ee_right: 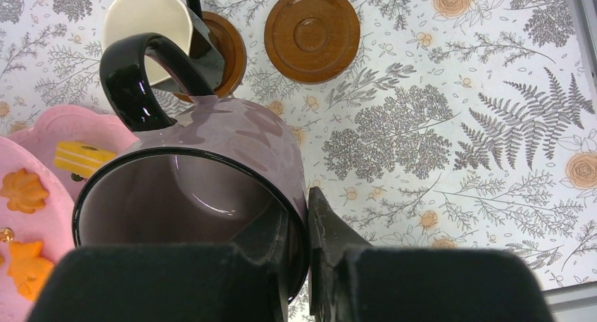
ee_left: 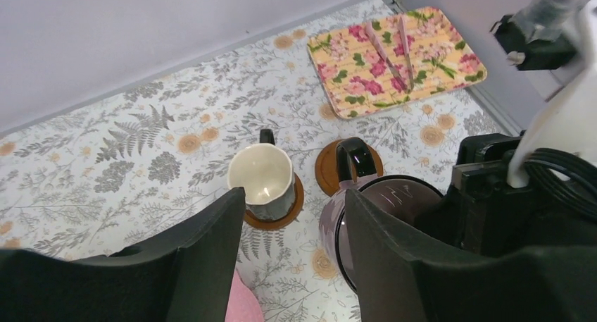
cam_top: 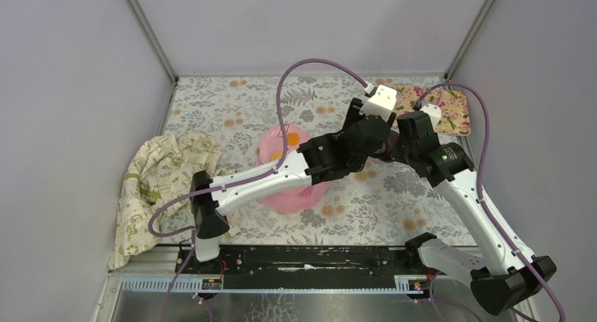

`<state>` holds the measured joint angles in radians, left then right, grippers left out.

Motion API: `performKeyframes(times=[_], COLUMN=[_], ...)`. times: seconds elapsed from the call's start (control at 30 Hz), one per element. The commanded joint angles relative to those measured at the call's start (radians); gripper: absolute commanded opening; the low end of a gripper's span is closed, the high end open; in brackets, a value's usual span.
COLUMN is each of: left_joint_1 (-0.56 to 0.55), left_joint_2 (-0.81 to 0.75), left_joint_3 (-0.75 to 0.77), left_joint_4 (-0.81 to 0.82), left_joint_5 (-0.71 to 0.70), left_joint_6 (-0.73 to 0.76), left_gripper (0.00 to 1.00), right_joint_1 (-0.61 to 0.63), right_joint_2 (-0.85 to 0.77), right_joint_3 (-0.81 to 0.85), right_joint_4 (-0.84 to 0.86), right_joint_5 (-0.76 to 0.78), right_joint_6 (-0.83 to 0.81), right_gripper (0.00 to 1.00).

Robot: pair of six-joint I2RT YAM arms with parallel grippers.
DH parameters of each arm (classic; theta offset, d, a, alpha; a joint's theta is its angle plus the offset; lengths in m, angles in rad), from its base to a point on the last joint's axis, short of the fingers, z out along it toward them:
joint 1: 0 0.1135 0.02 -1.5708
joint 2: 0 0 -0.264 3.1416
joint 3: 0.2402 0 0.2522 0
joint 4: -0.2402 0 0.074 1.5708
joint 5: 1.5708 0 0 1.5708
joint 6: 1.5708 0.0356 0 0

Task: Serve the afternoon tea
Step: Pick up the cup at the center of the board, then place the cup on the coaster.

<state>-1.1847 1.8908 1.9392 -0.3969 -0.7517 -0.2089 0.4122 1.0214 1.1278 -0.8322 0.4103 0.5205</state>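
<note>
My right hand [ee_right: 301,227] is pinching the rim of the purple mug [ee_right: 232,135], one finger inside the wall and one outside, clamped narrow on it. The mug is hanging tilted, mouth toward my wrist, with its black handle pointing out at about 11 o'clock. Its base is hidden; I am judging it to be off the table.

Outward from the grip, the bare saucer [ee_right: 312,33] is lying at 12 o'clock, dead ahead and apart from the mug. The coming move is turning on that line: carrying straight forward, then levelling the mug so its base lands flat inside the saucer's rim.

At 11 o'clock the other mug [ee_right: 144,15], cream inside, is sitting on its own saucer [ee_right: 229,51], just beside the bare one. The held mug's handle is reaching that way, so I am reckoning on a knock if I drift left.

At 9 o'clock the pink cake stand [ee_right: 70,125] is showing orange sweets [ee_right: 22,190].

My left hand [ee_left: 294,199] is hovering wide open, gripping nothing, above the seated mug. The right hand is the nearer one, and the loaded one.
</note>
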Motion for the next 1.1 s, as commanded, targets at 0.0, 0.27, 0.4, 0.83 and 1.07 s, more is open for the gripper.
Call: performKeyframes(times=[0.0,0.27,0.4,0.83,1.07], left_joint_1=[-0.009,-0.001,0.005,0.431,0.568], left_joint_2=[-0.118,-0.326,-0.422,-0.637,-0.647], left_joint_3=[-0.017,-0.138,-0.183,-0.414,-0.564], left_joint_4=[0.119,0.246,0.317,0.169,0.173], left_joint_5=[-0.082,-0.164,-0.219,-0.032,0.080], left_joint_6=[0.054,0.135,0.195,-0.135,-0.276], left_gripper=[0.63,0.66,0.69,0.72,0.71], right_joint_1=[-0.004,-0.053,-0.124,-0.268,-0.302], right_joint_2=[0.030,0.176,0.239,0.418,0.496], right_joint_3=[0.095,0.185,0.225,0.246,0.257], right_joint_4=[0.075,0.110,0.130,0.197,0.214], right_joint_5=[0.060,0.070,0.001,-0.134,-0.173], right_joint_6=[0.001,-0.046,-0.064,-0.086,-0.065], right_gripper=[0.00,0.00,0.00,0.00,0.00])
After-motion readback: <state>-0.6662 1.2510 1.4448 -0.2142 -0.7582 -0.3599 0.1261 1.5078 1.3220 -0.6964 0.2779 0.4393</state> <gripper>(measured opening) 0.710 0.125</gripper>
